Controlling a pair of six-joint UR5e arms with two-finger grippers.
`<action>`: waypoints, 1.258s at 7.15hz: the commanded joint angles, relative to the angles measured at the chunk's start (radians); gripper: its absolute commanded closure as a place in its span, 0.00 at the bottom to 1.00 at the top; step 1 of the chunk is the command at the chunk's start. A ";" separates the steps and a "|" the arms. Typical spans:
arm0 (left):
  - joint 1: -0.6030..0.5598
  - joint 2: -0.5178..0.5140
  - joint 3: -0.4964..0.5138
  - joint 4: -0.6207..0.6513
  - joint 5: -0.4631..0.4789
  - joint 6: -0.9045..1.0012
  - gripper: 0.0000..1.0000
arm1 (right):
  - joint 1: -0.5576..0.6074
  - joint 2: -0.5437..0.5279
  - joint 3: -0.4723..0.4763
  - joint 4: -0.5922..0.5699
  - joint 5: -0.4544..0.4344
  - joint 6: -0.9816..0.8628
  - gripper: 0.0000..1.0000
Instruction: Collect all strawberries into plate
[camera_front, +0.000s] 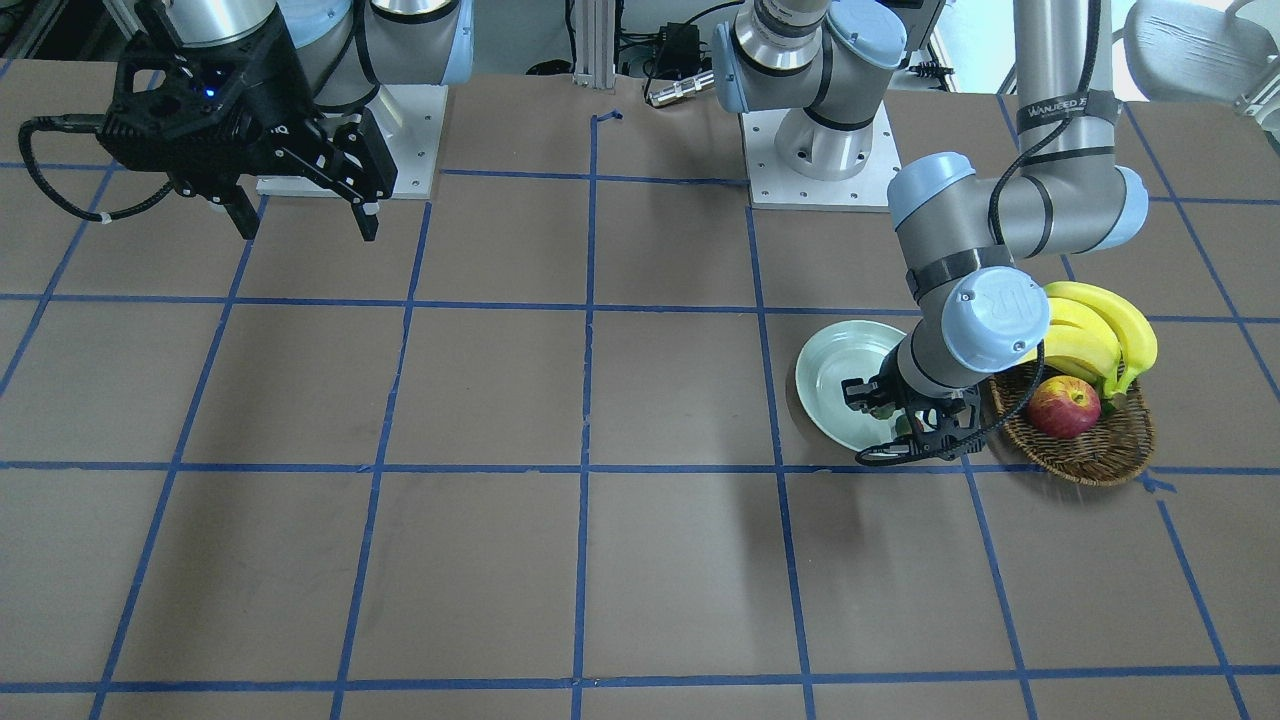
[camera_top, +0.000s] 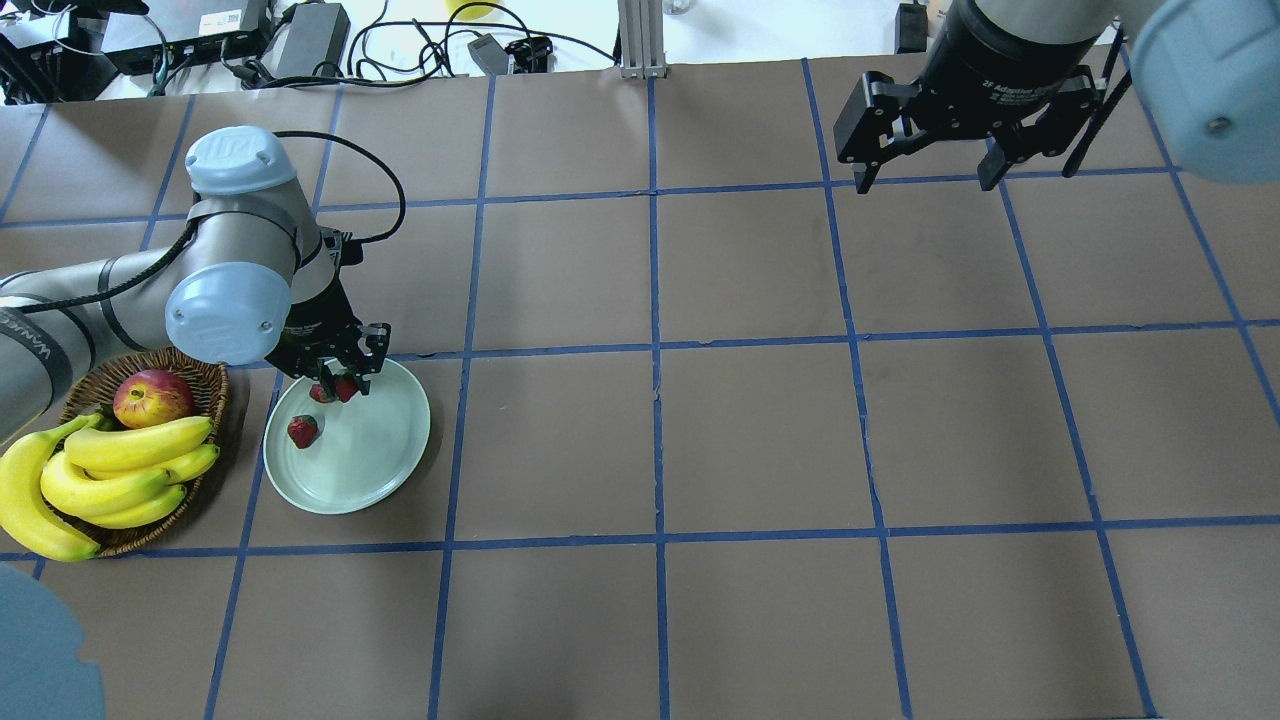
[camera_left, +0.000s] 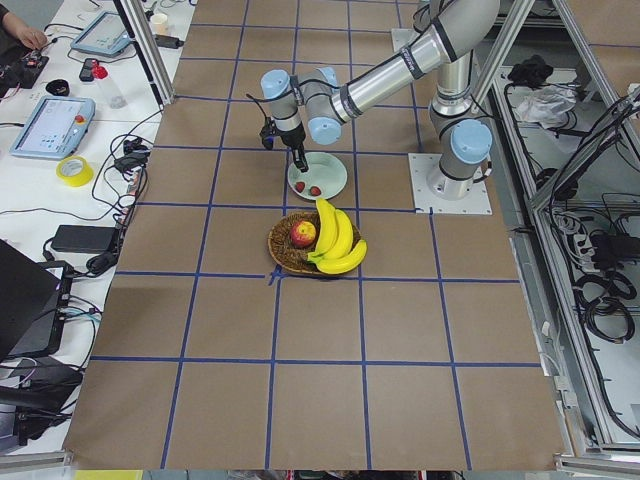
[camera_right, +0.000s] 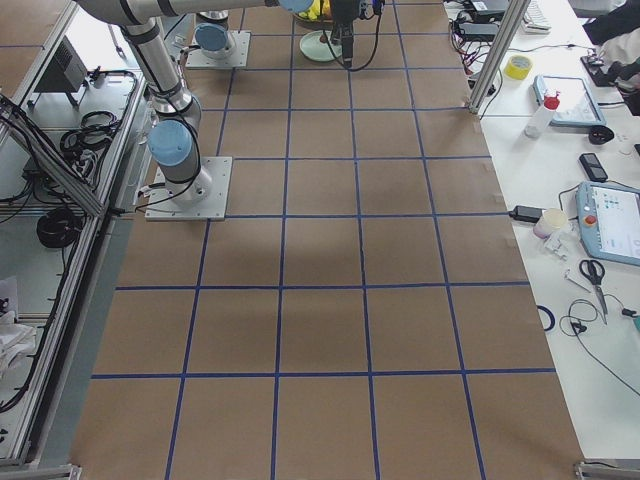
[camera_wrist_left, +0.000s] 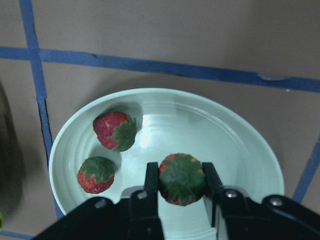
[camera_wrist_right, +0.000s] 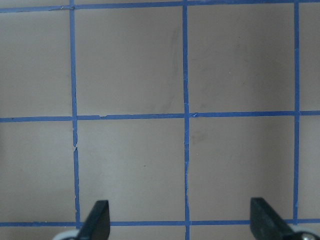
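Observation:
The pale mint plate (camera_wrist_left: 225, 140) lies on the table beside the basket; it also shows in the overhead view (camera_top: 370, 460). Two strawberries (camera_wrist_left: 114, 131) (camera_wrist_left: 96, 174) lie in it on its left side. My left gripper (camera_wrist_left: 180, 170) is opening to let go of a third strawberry (camera_wrist_left: 181, 184), green cap up, low over the plate's near part. In the overhead view the left gripper (camera_top: 338, 378) is over the plate's far edge. My right gripper (camera_top: 925, 175) is open and empty, high over the far right of the table.
A brown wicker basket (camera_top: 215, 390) with a red apple (camera_top: 152, 397) and a bunch of bananas (camera_top: 110, 470) stands just left of the plate. Blue tape lines grid the brown table. The arm bases stand at the robot's edge.

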 joint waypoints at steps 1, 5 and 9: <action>0.008 0.016 -0.030 0.009 0.002 0.037 0.09 | -0.001 -0.002 -0.001 0.001 0.000 0.000 0.00; -0.021 0.103 0.069 -0.037 -0.055 0.060 0.00 | 0.000 -0.002 -0.001 -0.002 0.000 0.000 0.00; -0.118 0.219 0.307 -0.271 -0.047 0.059 0.00 | -0.001 -0.002 -0.001 -0.002 0.000 0.000 0.00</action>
